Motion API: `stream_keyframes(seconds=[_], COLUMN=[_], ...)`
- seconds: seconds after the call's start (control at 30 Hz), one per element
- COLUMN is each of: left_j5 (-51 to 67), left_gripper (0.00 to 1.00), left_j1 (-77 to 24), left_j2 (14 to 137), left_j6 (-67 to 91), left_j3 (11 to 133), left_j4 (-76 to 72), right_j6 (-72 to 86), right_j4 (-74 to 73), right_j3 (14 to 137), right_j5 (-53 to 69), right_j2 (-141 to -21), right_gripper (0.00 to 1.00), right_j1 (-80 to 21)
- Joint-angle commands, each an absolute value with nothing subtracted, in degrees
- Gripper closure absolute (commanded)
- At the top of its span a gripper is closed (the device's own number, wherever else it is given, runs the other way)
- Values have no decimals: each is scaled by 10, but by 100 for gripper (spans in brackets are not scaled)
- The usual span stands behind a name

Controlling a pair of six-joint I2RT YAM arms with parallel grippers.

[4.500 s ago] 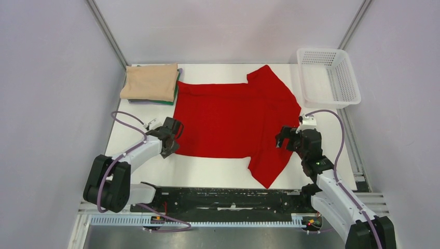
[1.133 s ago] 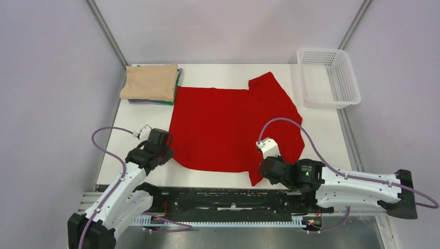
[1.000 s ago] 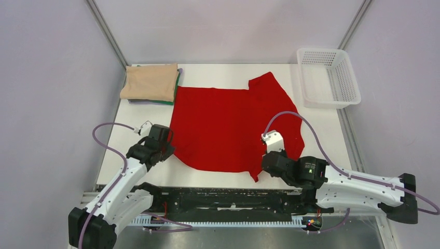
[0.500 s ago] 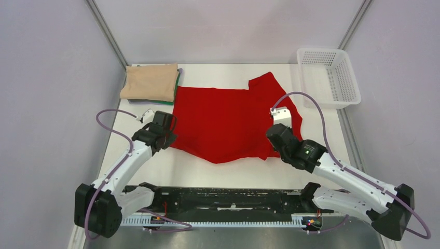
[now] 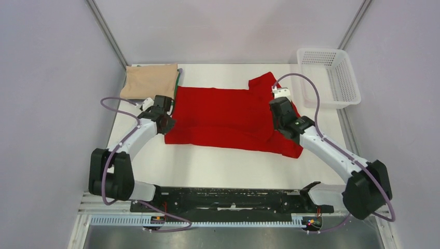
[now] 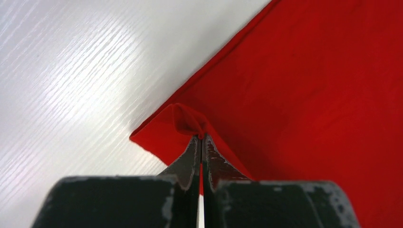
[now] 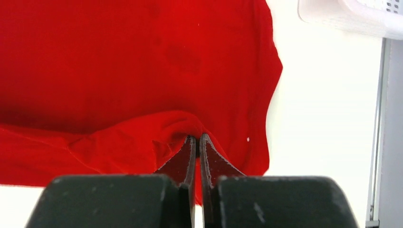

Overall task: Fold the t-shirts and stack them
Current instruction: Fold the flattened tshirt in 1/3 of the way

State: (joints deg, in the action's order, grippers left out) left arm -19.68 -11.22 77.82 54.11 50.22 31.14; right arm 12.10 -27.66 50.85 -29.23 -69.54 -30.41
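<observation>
Two pincers grip the red t-shirt (image 5: 223, 116): the left pincer (image 6: 200, 137) is clenched on its left corner, and the right pincer (image 7: 197, 137) on a bunched fold by the right sleeve. The shirt lies doubled across the mid-desk (image 5: 218, 166). Far left, a folded beige t-shirt (image 5: 150, 81) tops a dark green t-shirt (image 5: 178, 83). A white mesh basket (image 5: 332, 78) sits far right.

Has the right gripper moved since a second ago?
Yes. The right gripper moved from near the front of the table toward the basket, carrying the red shirt edge with it.
</observation>
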Motion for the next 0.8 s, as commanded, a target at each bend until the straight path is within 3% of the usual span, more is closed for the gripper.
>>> stream_keyframes(seconds=[0.0,0.1,0.13,0.2,0.27,0.3,0.4,0.47,0.5,0.77], left_j5=[-194,-193,-191,-189,-186,-184,-182,-178,-175,-109], left_gripper=[98,96,84,42,21,4,0,0,0,0], left_j1=[-101,-93,-91,-89,-89,-89,-89,-89,-89,-91], left_j2=[847,901,916,942,956,956,942,923,912,819], left_j6=[505,503,501,498,491,488,478,475,475,455], left_j3=[553,583,594,618,636,644,653,646,639,568], left_j4=[262,261,261,269,274,276,285,286,288,281], right_j6=[75,57,49,27,7,5,5,5,6,82], right_j4=[-212,-215,-220,-226,-239,-248,-290,-269,-252,-96], right_j3=[569,634,656,706,768,805,865,824,792,482], right_j5=[-226,-201,-196,-191,-197,-206,-240,-221,-206,33], right_j2=[-782,-875,-905,-969,-1034,-1064,-1098,-1063,-1038,-802], right_gripper=[100,96,95,83,59,48,30,8,2,2], right_j1=[-262,-223,-213,-199,-181,-174,-168,-169,-169,-169])
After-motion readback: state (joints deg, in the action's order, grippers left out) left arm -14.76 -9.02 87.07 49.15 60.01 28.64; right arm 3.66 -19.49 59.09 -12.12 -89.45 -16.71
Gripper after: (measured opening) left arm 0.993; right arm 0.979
